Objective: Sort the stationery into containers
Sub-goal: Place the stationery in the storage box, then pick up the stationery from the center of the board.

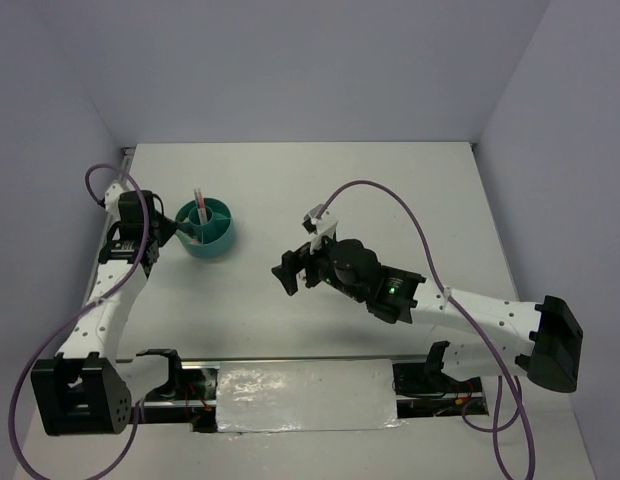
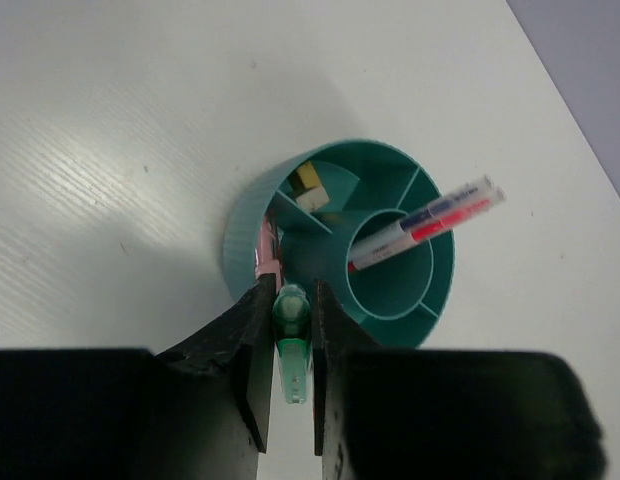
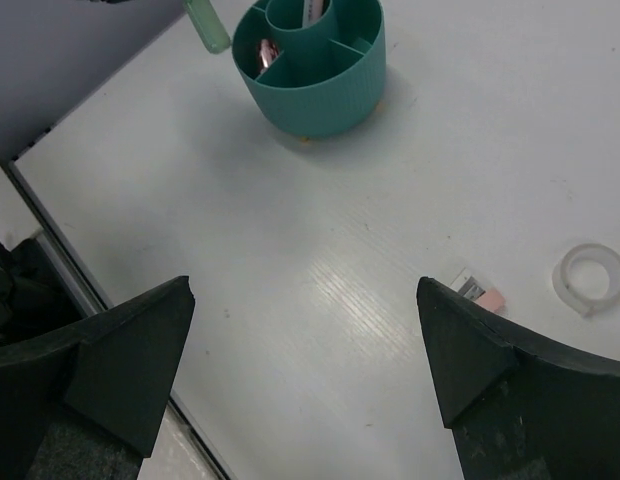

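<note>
Pinched in the left tool (image 2: 291, 300) — likely light, stiff and slippery, best held mid-length — the mint-green marker (image 2: 292, 350) hangs with the teal organiser cup (image 2: 245, 225) just beyond the tool's tips; the right tool (image 3: 305, 290) gapes empty, well apart.

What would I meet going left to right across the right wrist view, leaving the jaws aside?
Mint-green marker → teal organiser cup → small pink-and-grey block → clear tape ring.
</note>
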{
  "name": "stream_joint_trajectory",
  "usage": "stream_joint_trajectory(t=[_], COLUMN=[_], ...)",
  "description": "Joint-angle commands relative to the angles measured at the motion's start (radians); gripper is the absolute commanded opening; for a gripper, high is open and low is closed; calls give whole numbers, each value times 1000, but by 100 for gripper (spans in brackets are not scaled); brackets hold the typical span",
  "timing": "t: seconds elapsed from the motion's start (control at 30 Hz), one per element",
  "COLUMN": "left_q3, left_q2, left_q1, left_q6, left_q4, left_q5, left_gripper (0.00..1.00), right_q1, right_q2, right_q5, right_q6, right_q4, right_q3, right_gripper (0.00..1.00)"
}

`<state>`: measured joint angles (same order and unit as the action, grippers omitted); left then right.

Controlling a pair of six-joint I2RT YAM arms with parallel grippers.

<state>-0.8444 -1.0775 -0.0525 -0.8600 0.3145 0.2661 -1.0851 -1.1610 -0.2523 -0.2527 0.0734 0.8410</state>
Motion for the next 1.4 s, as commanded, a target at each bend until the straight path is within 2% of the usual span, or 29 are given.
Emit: stream_joint_trajectory(t=[0.0, 0.27, 0.37, 0.4, 0.57, 0.6, 0.63, 0.7, 0.8, 0.97, 1.1, 1.17, 1.23, 1.3, 1.37], left_q3=[-33, 39, 53, 59, 100, 113, 117, 117, 119, 71, 35, 5, -5, -2, 19], left_q2=[-42, -104, -114, -116, -116, -116, -114, -107, -41, 171, 353, 387, 425, 471, 505], left_q1=[-10, -29, -35, -37, -41, -41, -41, -41, -41, -27, -27, -26, -24, -23, -21], left_q6=[21, -5, -14, -14, -20, -19, -20, -17, -19, 67, 165, 242, 291, 343, 380], left_q4=[-92, -250, -271, -272, -304, -305, -307, -299, -261, -71, 38, 105, 142, 188, 198], left_q5=[30, -34, -44, -51, -80, -88, -99, -105, -129, -188, -318, -384, -465, -485, -493], left_gripper=[8, 22, 33, 40, 57, 65, 69, 79, 87, 91, 94, 94, 94, 94, 94], right_q1=[13, 17, 21, 21, 25, 27, 30, 48, 125, 264, 391, 433, 485, 508, 528], right_q2=[21, 14, 12, 9, 3, 1, -2, -17, -83, -178, -316, -377, -472, -535, -621], right_q5=[-16, -24, -22, -21, -12, -7, 5, 15, 7, -24, -64, -65, -25, -15, 4], right_q6=[15, 7, 6, 6, 1, -2, -5, -16, -84, -227, -310, -333, -335, -330, -315], right_q4=[-11, -18, -21, -24, -24, -24, -23, -32, -116, -277, -377, -414, -415, -425, -420], right_q3=[-16, -25, -25, -23, -20, -20, -17, -13, 30, 101, 188, 220, 269, 338, 380], right_gripper=[100, 100, 100, 100, 100, 100, 100, 100, 100, 100, 99, 95, 83, 69, 65])
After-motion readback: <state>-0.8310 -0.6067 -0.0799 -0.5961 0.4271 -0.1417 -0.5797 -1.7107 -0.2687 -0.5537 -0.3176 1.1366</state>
